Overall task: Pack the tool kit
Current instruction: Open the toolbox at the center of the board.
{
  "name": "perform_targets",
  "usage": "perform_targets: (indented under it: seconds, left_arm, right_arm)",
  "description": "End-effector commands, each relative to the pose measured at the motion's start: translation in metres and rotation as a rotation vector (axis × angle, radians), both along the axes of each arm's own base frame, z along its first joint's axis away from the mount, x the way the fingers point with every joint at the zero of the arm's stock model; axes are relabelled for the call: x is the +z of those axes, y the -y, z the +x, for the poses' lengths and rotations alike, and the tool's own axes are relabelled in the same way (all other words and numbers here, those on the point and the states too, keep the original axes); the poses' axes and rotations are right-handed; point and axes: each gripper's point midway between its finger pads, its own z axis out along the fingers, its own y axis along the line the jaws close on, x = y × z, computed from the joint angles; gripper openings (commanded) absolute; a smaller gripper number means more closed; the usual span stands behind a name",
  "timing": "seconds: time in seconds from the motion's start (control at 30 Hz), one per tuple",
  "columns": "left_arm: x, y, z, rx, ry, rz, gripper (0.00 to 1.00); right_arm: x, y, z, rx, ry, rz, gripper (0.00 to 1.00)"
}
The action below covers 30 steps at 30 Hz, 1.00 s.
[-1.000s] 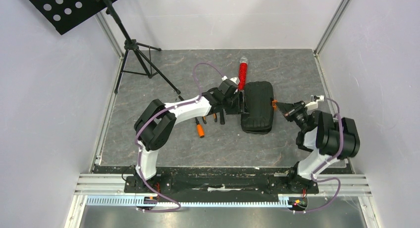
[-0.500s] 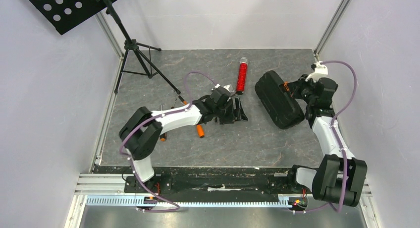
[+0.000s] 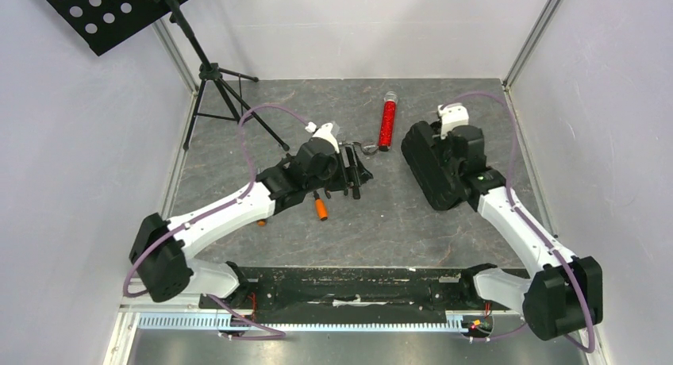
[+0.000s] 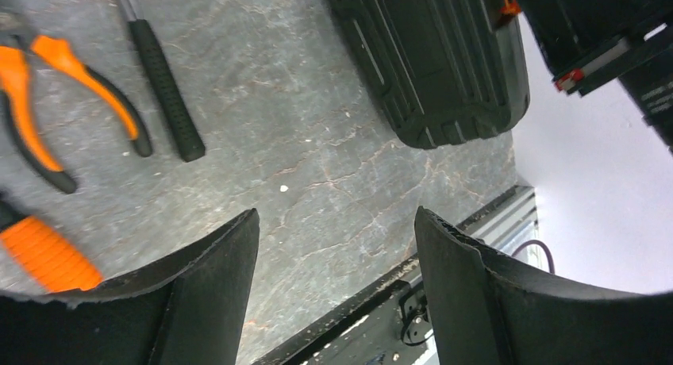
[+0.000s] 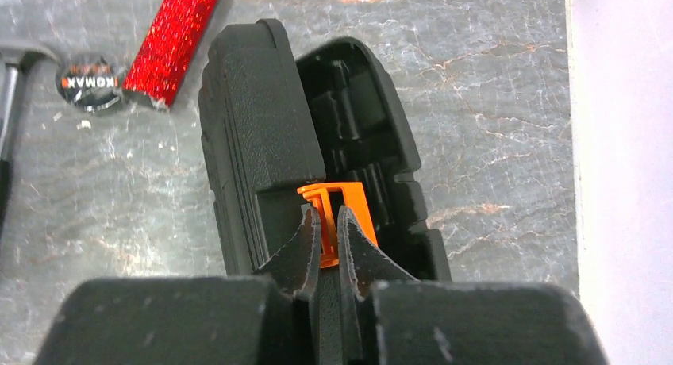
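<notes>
Case of black ribbed plastic point(image 5: 254, 143) had slid rightward, right end effector point(image 5: 329, 238) clenched on its orange latch point(image 5: 337, 200); left end effector point(image 4: 335, 226) released; packing not begun.

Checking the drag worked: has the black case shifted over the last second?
Yes: the case slid right and turned, ending farther from the red tube.

One case point(image 3: 421, 163), one pliers point(image 4: 94, 83), one hammer point(image 4: 163, 91), two visible screwdrivers point(image 3: 321, 209), one red tube point(image 3: 388, 121), one tripod point(image 3: 214, 75).

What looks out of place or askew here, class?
The case is ajar, its orange latch pinched by the right hand, while pliers, hammer and two screwdrivers lie loose on the table outside it.
</notes>
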Motion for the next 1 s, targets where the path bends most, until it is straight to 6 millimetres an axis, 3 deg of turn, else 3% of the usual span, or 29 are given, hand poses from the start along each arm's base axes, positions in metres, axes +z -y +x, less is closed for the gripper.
perform_targets:
  seconds: [0.0,0.13,0.33,0.43,0.8,0.97]
  left_arm:
    - [0.007,-0.036,0.001,0.059,0.085,0.109,0.78]
    - [0.016,-0.047,0.0,0.077,0.116,0.121,0.78]
    - [0.016,-0.05,0.001,0.086,0.121,0.132,0.78]
    - [0.013,-0.053,0.0,0.093,0.12,0.138,0.78]
    - [-0.008,-0.079,-0.011,0.155,0.105,0.16,0.78]
    - [-0.017,-0.086,-0.017,0.169,0.09,0.158,0.78]
  right_arm:
    - [-0.018,0.012,-0.03,-0.095,-0.076,-0.207,0.0]
    - [-0.015,0.002,-0.039,-0.073,-0.066,-0.226,0.0]
    - [0.012,-0.023,-0.042,-0.001,-0.015,-0.3,0.0]
    - [0.016,-0.039,-0.049,0.051,0.001,-0.373,0.0]
    - [-0.042,-0.086,-0.094,0.211,-0.087,-0.6,0.04]
    - [-0.052,-0.119,-0.109,0.344,-0.12,-0.524,0.3]
